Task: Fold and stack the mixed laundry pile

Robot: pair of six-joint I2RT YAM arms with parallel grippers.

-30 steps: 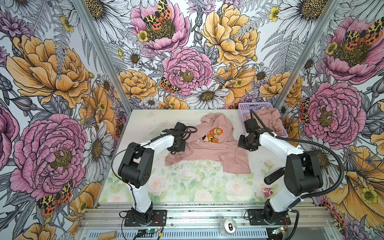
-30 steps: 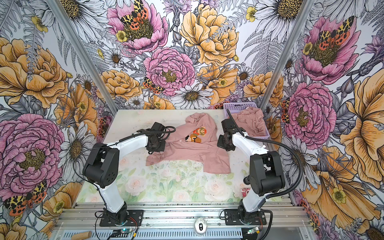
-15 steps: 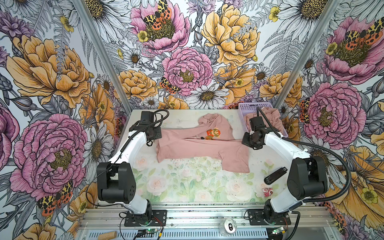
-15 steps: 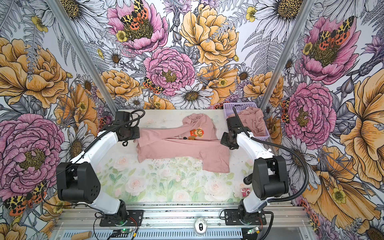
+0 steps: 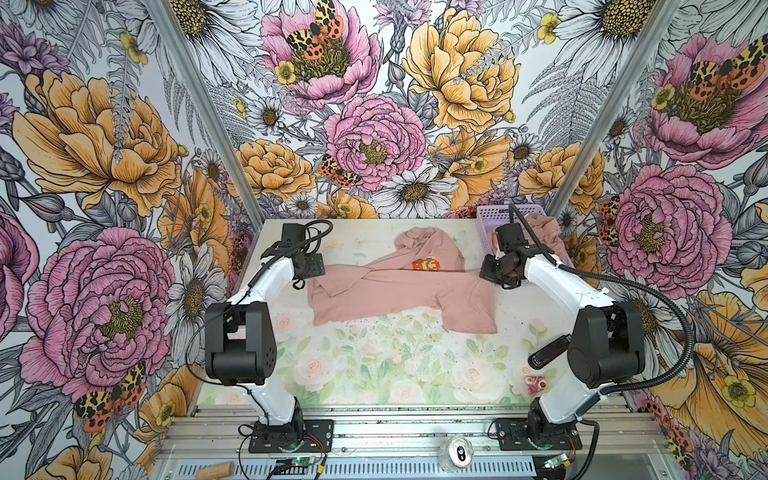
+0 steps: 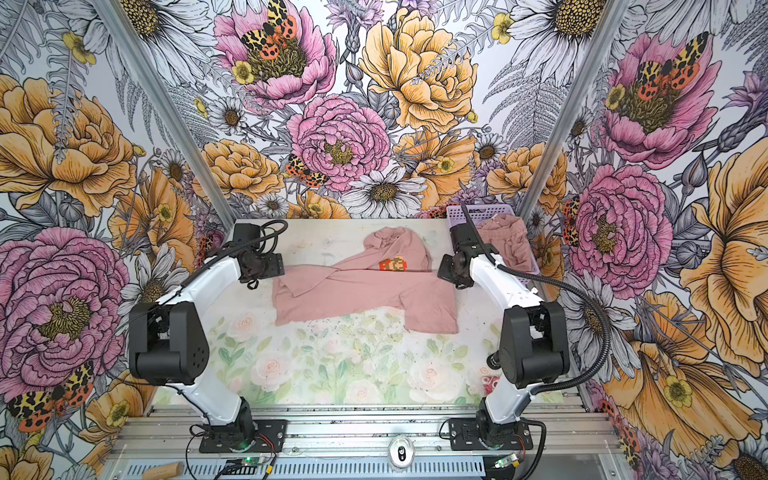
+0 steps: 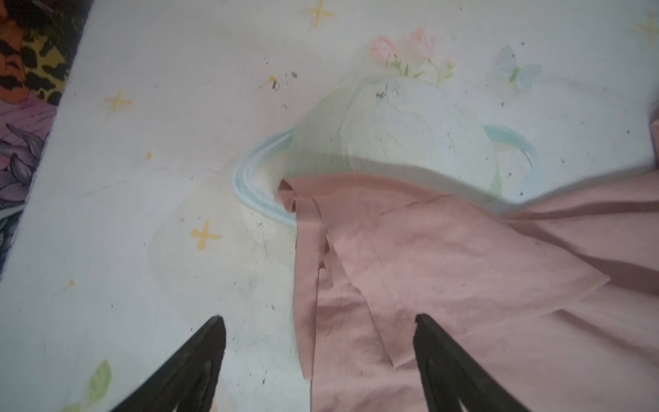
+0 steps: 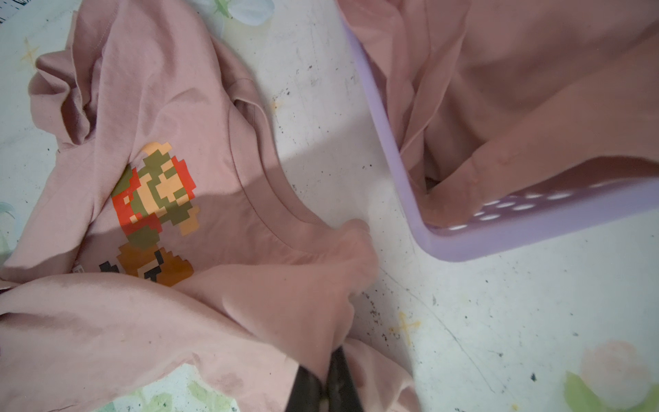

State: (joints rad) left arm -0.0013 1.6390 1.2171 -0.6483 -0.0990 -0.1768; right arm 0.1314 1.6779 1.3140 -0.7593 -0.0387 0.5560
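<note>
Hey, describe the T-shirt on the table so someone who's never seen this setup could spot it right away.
Start at the floral-print table and look to its far half. A dusty-pink T-shirt lies spread there. Unlike the pink garment heaped in the lavender basket at the far right corner, it lies outside the basket and shows a red and green pixel-art figure.

Your T-shirt and basket on the table
You have the T-shirt lying spread from left to right across the back half of the table. The basket sits in the back right corner, just beside the T-shirt, with more clothes inside it.
</note>
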